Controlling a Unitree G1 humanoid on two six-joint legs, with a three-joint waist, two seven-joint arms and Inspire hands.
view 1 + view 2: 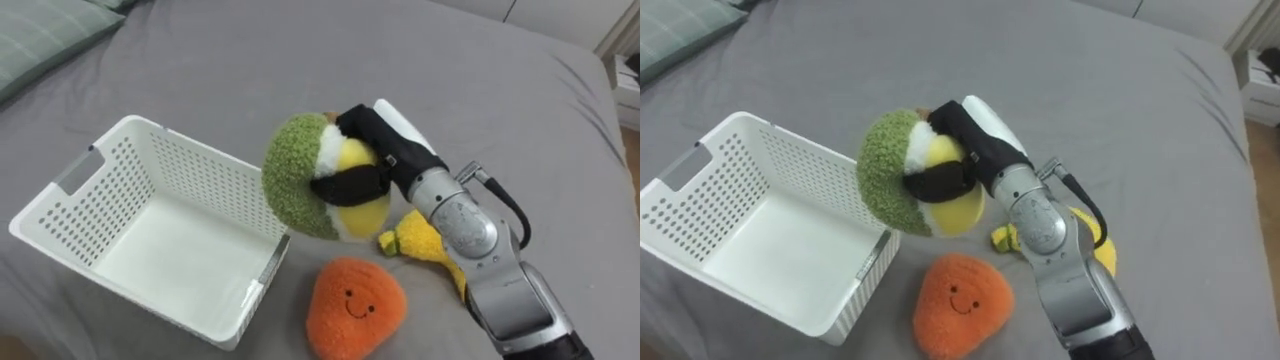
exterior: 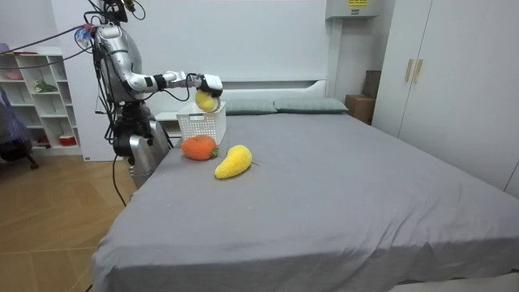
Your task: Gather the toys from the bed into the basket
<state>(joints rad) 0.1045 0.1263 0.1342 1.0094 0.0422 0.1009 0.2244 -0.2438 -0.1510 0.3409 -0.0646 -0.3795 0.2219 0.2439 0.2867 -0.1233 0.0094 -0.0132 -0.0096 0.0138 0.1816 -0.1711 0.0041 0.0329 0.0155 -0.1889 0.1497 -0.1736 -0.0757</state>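
My right hand is shut on a green, white and yellow plush toy and holds it in the air just over the right rim of the white perforated basket. The basket stands on the grey bed and has nothing in it. An orange plush toy with a smiling face lies on the bed right of the basket. A yellow plush toy lies behind my forearm, partly hidden. In the room view my right hand holds the toy above the basket.
Grey bedding spreads around the basket. A green pillow lies at the far left. I stand at the bed's side by the room view's left, with shelves behind me and a wardrobe beyond the bed.
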